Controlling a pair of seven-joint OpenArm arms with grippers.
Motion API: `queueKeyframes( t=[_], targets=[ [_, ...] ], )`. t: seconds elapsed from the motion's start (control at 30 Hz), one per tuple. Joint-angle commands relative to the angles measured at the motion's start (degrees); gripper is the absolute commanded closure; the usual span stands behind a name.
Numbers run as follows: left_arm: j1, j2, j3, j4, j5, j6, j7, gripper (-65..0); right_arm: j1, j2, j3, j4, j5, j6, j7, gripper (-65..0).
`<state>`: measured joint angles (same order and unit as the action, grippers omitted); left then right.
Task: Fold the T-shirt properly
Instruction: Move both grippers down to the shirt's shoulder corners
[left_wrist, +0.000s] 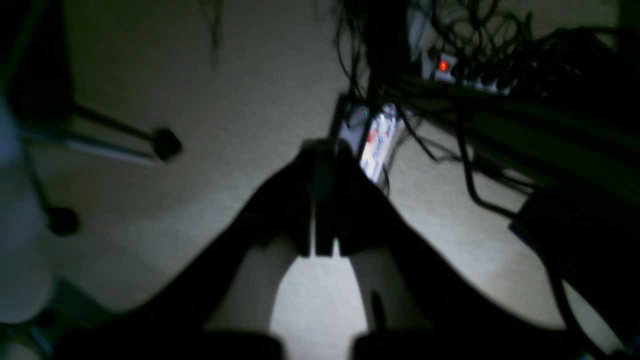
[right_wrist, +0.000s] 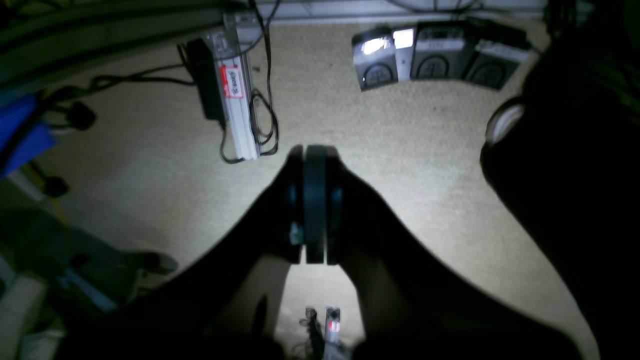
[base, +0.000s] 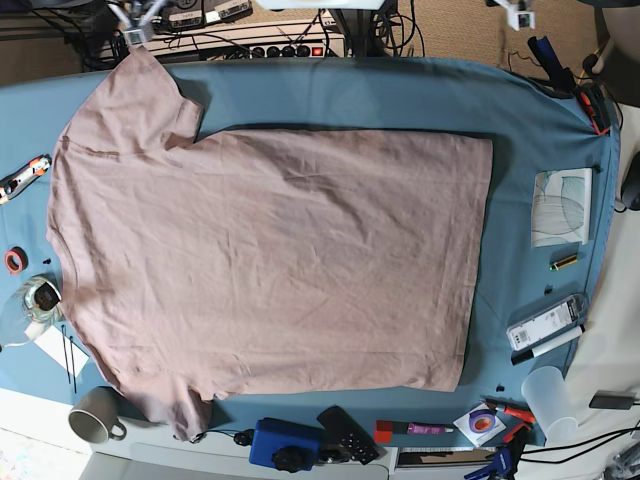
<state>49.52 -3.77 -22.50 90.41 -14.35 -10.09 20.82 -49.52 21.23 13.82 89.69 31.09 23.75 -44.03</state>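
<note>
The dusty-pink T-shirt (base: 270, 260) lies spread flat on the teal table cover (base: 540, 130) in the base view, with its neck to the left, its hem to the right and its sleeves at the top left and bottom left. Neither gripper touches it. In the left wrist view my left gripper (left_wrist: 324, 150) hangs over the beige floor, its jaws shut together with nothing between them. My right gripper (right_wrist: 314, 150) is likewise shut and empty above the floor in the right wrist view.
Around the shirt lie a mug (base: 95, 415), a clear cup (base: 550, 395), a black remote (base: 347, 435), a blue box (base: 285, 443), a booklet (base: 562, 207) and a tape roll (base: 14, 260). On the floor are a power strip (left_wrist: 377, 142), cables and foot pedals (right_wrist: 430, 57).
</note>
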Motion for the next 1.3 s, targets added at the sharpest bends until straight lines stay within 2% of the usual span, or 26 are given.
queueKeyframes(
  t=[0.0, 0.1, 0.33, 0.47, 0.53, 0.77, 0.87, 0.9, 1.0, 1.03, 1.07, 1.27],
  targets=[
    [2.73, -0.20, -0.20, 3.93, -0.11, -0.22, -0.20, 0.0, -1.73, 0.66, 2.16, 2.45, 2.23, 1.68, -0.96, 0.0],
    [7.23, -0.22, -0.20, 13.57, -1.25, -0.17, 2.40, 0.0, -4.83, 0.66, 7.52, 7.67, 8.61, 5.40, -4.72, 0.0],
    [14.71, -0.20, -0.20, 31.95, -3.10, 0.02, 6.78, 0.0, -9.79, 0.35, 19.19, 17.00, 21.40, 11.26, -11.52, 0.0],
    [15.10, -0.22, -0.20, 40.83, -3.06, 0.02, 9.31, 0.0, -9.99, 0.35, 25.75, 20.83, 25.29, 11.91, -11.47, 0.0],
    [15.04, -0.22, -0.20, 44.52, -3.06, 0.02, 9.20, 0.0, -9.81, 0.35, 28.26, 22.73, 26.21, 11.91, -11.47, 0.0],
    [12.79, -0.15, -0.17, 44.59, -3.04, -0.39, 8.17, 0.0, -7.65, 0.35, 32.70, 26.91, 24.81, 12.04, -11.08, 0.0],
    [12.52, -0.20, -0.17, 44.59, -3.06, -0.39, 8.33, 0.0, -7.26, 0.33, 32.70, 26.99, 23.54, 14.45, -10.95, 0.0],
    [12.52, -0.20, -0.17, 44.59, -3.06, -0.42, 8.35, 0.0, -7.26, 0.31, 32.70, 26.99, 23.23, 15.63, -10.71, -1.7],
    [12.52, -0.20, -0.17, 44.59, -3.06, -0.42, 8.35, 0.0, -7.28, -0.04, 32.70, 26.99, 23.41, 16.25, -10.14, -26.2],
    [12.52, -0.20, -0.17, 44.59, -3.06, -0.42, 8.35, 0.0, -7.28, -0.15, 32.70, 26.99, 24.00, 16.25, -10.16, -31.5],
    [12.52, -0.20, -0.17, 44.59, -3.06, -0.42, 8.33, 0.0, -7.26, -0.35, 32.70, 26.99, 24.11, 16.25, -10.19, -33.8],
    [12.50, -0.24, -0.17, 44.59, -3.08, -0.42, 8.33, 0.0, -3.61, -3.23, 32.70, 26.82, 23.85, 15.89, -12.76, -33.9]
  ],
)
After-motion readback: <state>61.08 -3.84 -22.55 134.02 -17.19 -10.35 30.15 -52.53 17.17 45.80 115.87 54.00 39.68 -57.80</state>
